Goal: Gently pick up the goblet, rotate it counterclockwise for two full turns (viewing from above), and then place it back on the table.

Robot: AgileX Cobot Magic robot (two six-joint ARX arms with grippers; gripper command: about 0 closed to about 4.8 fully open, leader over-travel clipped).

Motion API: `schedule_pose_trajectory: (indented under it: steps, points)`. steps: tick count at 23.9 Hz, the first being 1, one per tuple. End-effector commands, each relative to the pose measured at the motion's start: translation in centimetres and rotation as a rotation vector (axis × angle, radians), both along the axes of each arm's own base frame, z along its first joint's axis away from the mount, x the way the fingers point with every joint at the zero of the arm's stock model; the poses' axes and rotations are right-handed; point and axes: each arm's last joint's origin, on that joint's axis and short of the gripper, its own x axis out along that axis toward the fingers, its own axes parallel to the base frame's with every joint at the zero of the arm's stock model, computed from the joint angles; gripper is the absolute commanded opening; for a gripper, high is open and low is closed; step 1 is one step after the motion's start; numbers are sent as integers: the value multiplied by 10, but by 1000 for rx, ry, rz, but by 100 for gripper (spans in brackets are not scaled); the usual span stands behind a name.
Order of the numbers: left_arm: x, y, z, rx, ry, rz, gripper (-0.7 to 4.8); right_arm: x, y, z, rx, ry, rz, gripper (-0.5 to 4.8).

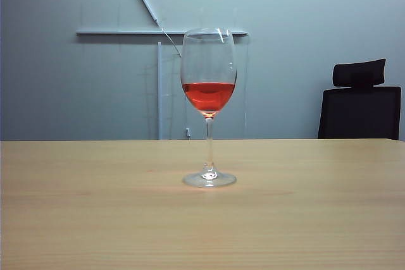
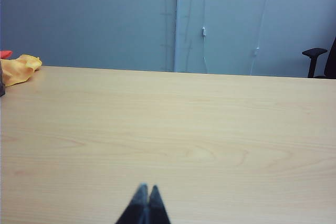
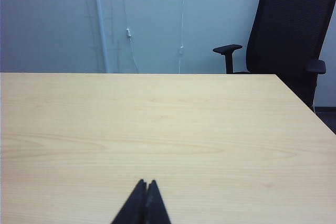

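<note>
Grey-blue wall fills the background behind a wide bench (image 1: 76, 207) of light tan wood grain. At the far left edge of the bench, seen only from the left wrist, lies a crumpled yellow cloth (image 2: 20, 69) with a bit of something red beside it, cut off by the frame. The left pincer (image 2: 145, 188) hangs low over bare wood near the bench's near side, its two dark tips pressed together and clamped on nothing. In the exterior view neither arm shows; a thin white rail (image 1: 126, 31) runs level along the wall with a slanted bar meeting it from above. At mid-bench stands the goblet (image 1: 209, 67), upright on its round foot, well apart from both pincers and in neither wrist view. Its rounded bowl holds red liquid to roughly a third, the stem is thin and clear, and the foot rests flat on the wood. The right pincer (image 3: 145, 183) likewise sits low over empty wood, tips together, gripping nothing. Beyond the bench's right end is a black office chair (image 3: 291, 30) with a headrest and armrests, standing against the wall.
</note>
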Motion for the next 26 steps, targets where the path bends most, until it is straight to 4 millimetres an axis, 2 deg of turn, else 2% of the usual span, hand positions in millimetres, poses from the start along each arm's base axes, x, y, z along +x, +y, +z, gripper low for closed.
schedule_pose_trajectory:
  steps: [1, 11, 13, 15, 17, 19, 22, 26]
  points:
    - [0, 0, 2, 7, -12, -3, -5, 0, 0, 0, 3, -15, -1, -7]
    - [0, -1, 2, 7, -11, -16, -5, 0, 0, 1, 6, -18, 0, -7]
    - [0, -5, 2, 6, -11, -45, -5, 0, 0, 1, 62, -23, 6, -7]
    - [-2, -19, 2, 5, -11, -183, -5, 0, 1, 4, 299, -50, 54, -5]
    - [-4, -29, 2, 4, -12, -285, -5, -1, 2, 7, 368, -66, 108, -4]
    - [-11, -47, 2, 3, -11, -488, -5, -2, 5, 12, 369, -97, 217, -5]
    - [-16, -56, 2, 5, -7, -600, -5, -3, 5, 17, 362, -111, 231, -4]
    - [-20, -62, 1, 7, 1, -673, -5, -5, 6, 36, 301, -130, 256, -1]
